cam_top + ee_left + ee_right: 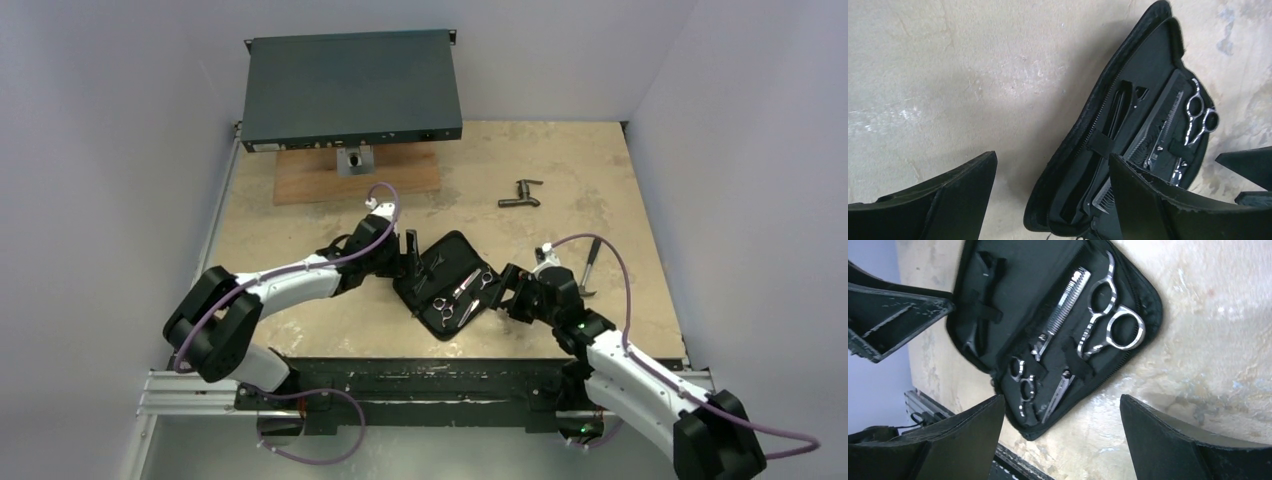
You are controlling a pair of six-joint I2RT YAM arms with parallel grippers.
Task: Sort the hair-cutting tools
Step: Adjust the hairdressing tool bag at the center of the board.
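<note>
Two pairs of silver scissors [1086,340] are lying strapped inside the open black case [447,283], which is sitting mid-worktop toward the near edge. A thin black clip-like piece [1120,112] is occupying its other half. The scissors are looking light, stiff and slick, so gripping across the shanks is probably suiting best. The left gripper [408,248] and right gripper [510,290] are flanking the case, spread wide and carrying nothing. The worktop [560,160] is lying flat and tan, with pale walls enclosing it.

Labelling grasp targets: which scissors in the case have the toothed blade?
The small-ringed scissors, nearer the middle of the case; the large-ringed scissors, by the zipper edge, have a plain blade.
</note>
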